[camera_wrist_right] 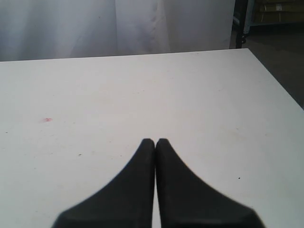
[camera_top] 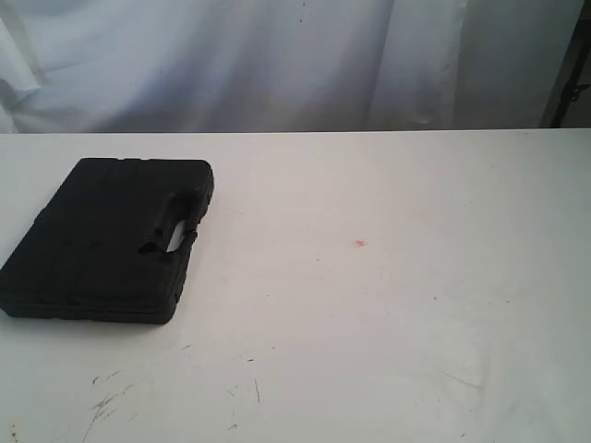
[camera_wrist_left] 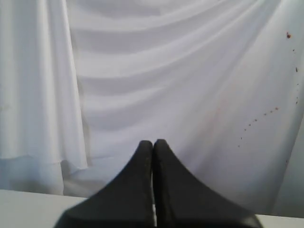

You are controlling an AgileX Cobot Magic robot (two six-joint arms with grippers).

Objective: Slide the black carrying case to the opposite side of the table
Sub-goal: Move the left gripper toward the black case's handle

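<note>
Black case (camera_top: 102, 242) lies near the left edge of the tabletop (camera_top: 416, 305); the left claw (camera_wrist_left: 153, 142) and right claw (camera_wrist_right: 155, 141) are pressed together (nothing held). Best push low and square on its side, so it doesn't turn.

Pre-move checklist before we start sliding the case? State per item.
1. Case located: ok. The case lies flat at the left of the table in the exterior view.
2. Handle slot orientation: ok, it faces the open tabletop to the right.
3. Slide path: ok. Only a red speck and faint scratches show there.
4. Left gripper on the case: not ok. It is shut and empty, and its camera sees mostly curtain, no case.
5. Right gripper: shut and empty above bare table, no case in its view.
6. Arm clearance from the case: cannot tell, as neither arm shows in the exterior view.
</note>
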